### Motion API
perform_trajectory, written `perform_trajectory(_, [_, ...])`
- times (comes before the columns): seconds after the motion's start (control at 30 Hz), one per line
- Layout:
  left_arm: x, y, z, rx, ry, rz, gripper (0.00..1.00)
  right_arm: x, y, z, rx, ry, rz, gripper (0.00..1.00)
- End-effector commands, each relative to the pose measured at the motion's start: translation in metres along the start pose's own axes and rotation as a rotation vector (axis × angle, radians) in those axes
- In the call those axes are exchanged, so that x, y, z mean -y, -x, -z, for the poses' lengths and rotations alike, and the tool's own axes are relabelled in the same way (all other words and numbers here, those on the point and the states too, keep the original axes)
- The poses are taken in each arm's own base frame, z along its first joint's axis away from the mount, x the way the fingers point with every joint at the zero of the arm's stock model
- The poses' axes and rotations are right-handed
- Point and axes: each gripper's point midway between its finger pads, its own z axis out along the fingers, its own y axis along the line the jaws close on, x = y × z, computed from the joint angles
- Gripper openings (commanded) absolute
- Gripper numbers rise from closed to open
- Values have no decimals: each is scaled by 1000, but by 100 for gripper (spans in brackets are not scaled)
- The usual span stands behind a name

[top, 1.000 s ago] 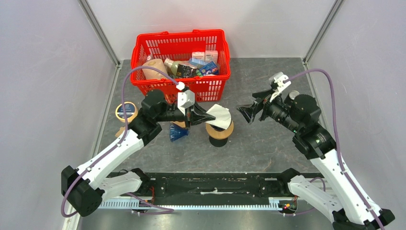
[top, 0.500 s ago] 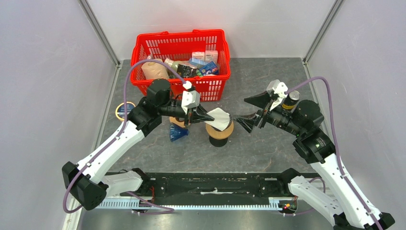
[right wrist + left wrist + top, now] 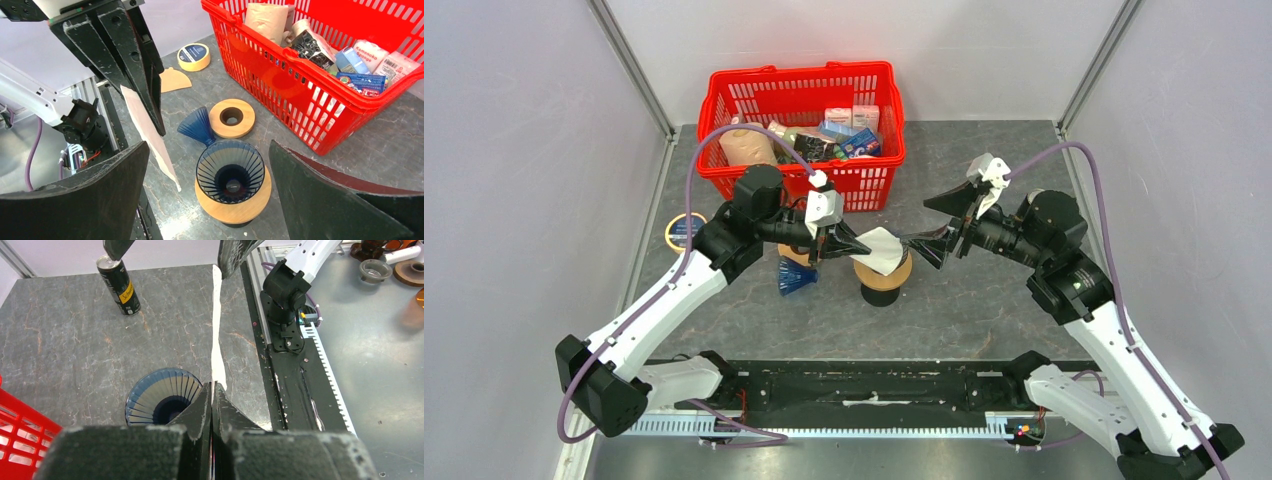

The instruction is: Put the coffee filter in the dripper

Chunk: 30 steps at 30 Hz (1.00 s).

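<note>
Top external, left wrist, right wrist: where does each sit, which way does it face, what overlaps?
Top external: above and behind the arm bases, looking down; both arms show, left end effector pinching the coffee filter near the dripper, right end effector open beside it.
Left wrist: looks along its shut fingers toward the right arm's base; filter edge-on.
Right wrist: looks between its open fingers toward the left arm and red basket.
Shared: all three show filter and dripper.
</note>
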Motion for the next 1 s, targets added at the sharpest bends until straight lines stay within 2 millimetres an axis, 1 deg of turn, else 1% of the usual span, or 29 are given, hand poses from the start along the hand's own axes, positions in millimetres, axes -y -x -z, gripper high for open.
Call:
perform_trajectory(0.0, [2, 22, 3, 41, -24, -70, 2, -3, 21, 2, 35, 3, 41, 97])
perform_trajectory(0.2, [3, 23, 3, 47, -32, -68, 2, 0, 17, -2, 20, 3, 22, 97])
perform_trajectory(0.37, [4, 24, 3, 50, -36, -67, 2, -3, 9, -10, -16, 51, -3, 97])
perform_trajectory(0.53, [5, 24, 3, 51, -40, -67, 2, -5, 7, -14, -31, 76, -22, 97])
perform_trajectory(0.7, [7, 21, 3, 44, -51, -77, 2, 7, 11, -8, -22, -20, -21, 96])
perform_trajectory(0.97, [11, 17, 4, 32, -75, -88, 2, 14, 17, -5, -2, -73, -23, 97])
